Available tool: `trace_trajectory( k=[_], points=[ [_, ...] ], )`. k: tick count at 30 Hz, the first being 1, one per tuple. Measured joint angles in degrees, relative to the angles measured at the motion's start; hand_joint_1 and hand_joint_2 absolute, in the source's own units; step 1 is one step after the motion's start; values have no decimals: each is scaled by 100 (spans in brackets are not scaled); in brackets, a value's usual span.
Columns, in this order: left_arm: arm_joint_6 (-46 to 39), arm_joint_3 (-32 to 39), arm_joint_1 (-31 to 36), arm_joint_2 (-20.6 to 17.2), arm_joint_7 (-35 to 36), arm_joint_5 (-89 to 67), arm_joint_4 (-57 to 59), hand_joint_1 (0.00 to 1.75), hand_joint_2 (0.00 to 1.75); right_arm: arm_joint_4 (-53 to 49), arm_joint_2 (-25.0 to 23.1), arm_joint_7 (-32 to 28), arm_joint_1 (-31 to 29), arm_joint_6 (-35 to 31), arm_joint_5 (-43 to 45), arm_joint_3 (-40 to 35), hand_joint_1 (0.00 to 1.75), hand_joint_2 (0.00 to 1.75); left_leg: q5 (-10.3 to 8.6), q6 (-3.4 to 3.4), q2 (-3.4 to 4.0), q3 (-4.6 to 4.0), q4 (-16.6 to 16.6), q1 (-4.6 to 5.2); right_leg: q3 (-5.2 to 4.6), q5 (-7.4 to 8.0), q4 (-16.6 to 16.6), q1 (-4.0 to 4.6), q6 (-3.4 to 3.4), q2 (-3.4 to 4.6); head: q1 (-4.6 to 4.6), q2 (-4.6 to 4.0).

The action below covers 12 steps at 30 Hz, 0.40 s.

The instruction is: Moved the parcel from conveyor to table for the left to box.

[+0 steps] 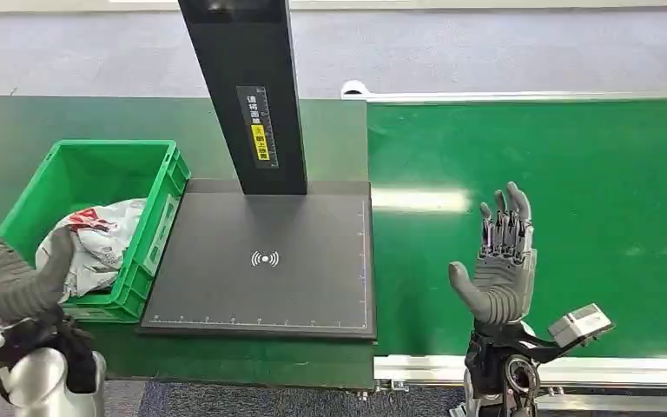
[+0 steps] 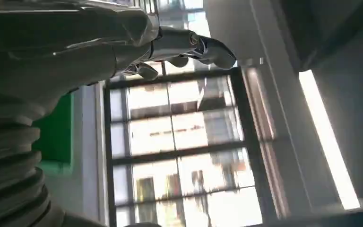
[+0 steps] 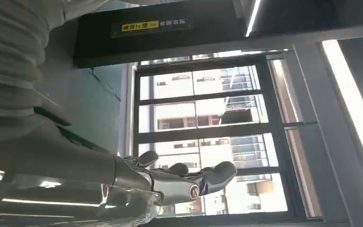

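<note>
Parcel lies in green box; both robot hands released, wrist views face windows.

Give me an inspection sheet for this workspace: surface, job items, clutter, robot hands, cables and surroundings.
Surface: green table with a black scan pad under a black post; green conveyor to its right.
Job's things: green crate left of the pad, a white and red parcel lying inside; no parcel seen on the conveyor or the pad.
Clutter: nothing seen.
Robot hands: left robot hand raised beside the crate, holding nothing; right robot hand raised over the conveyor, fingers apart, holding nothing.
Cables: nothing seen.
Surroundings: grey floor beyond the table; windows and a ceiling light in the wrist views.
</note>
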State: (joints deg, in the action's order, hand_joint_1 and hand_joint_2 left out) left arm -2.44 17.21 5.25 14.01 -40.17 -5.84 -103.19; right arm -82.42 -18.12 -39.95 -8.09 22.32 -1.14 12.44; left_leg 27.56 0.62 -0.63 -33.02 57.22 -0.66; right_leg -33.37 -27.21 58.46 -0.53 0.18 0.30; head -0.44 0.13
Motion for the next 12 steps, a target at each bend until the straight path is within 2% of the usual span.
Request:
trace_trajectory(
  k=[3, 7, 9, 12],
  points=[
    [507, -686, -268, 99, 4, 160, 173, 0, 175, 110, -9, 0, -10, 13, -48, -7, 0, 175, 0, 0, 2, 0, 0, 0, 3, 0, 1, 0, 0, 2, -2, 0],
    [1065, -1236, -274, 261, 26, 420, 1255, 0, 175, 665, -26, 7, -145, -96, -83, -154, 0, 175, 0, 0, 2, 9, 0, 0, 12, 1, 1, 0, 0, 2, -2, 0],
    [1106, -1398, -234, 370, 22, 431, 1842, 0, 175, 1030, -26, 9, -219, -416, -271, -291, 0, 175, -1, 0, 1, 11, 0, 0, 15, 1, 1, 0, 0, 1, -2, 0],
    [1318, -1584, -221, 532, 22, 648, 2821, 0, 175, 1564, -42, 11, -240, -1293, -507, -613, 0, 175, 0, 0, 1, 9, 0, 0, 11, 1, 2, 0, 0, 2, 0, 0]
  ],
)
